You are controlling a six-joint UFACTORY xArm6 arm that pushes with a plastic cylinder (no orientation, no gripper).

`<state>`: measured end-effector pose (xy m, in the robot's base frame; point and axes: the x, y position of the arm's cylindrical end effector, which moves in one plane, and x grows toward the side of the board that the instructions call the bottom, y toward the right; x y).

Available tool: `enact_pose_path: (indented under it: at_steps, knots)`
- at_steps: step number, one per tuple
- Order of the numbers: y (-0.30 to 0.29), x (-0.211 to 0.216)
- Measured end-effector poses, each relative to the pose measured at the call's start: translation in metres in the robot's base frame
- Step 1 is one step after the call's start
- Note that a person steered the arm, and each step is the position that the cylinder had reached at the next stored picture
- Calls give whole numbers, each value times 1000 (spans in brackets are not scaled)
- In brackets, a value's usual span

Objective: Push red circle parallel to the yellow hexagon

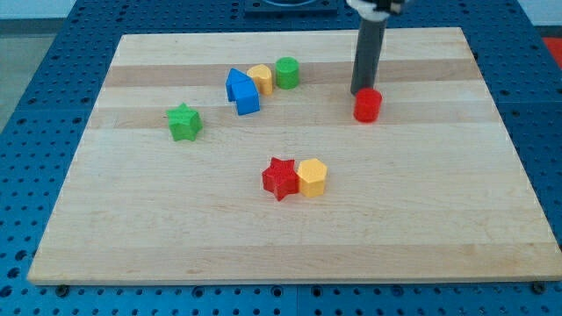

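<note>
So, small red plastic circle block [367,105] sits in upper right part of the pale wooden bench [290,237], w/ my tip [362,93] right at its upper-left edge, touching or as good as touching; exact contact is hard to tell since rod's lower end meets the block's top rim. Dark straight rod comes down from view's top, approx. upright. No gripper on this arm, just the rod, so nothing spread or pinched; my tip holds nothing.

Yellow plastic hexagon block [313,176] lies well below and to the left of the red circle, near bench centre. Red star block [280,178] is pressed against its left side, the two touching.

Upper-left group: two blue blocks [241,90], a triangle and a cube, touching. Just right of them, touching, a second yellow block [260,78], shape unclear. Next right, a green cylinder block [286,72], just beside that yellow one. All four are well apart from my tip, off to its left.

Green star block [183,121] sits alone further left and a bit lower.

Bench rests on a blue perforated surface [35,79] that shows on all sides.
</note>
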<state>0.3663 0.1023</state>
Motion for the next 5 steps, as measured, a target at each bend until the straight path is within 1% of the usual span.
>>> enact_pose_path:
  at_steps: [1, 2, 3, 4, 5]
  knots:
    - [-12, 57]
    - [-13, 53]
    - [6, 43]
    - [1, 77]
    - [-34, 109]
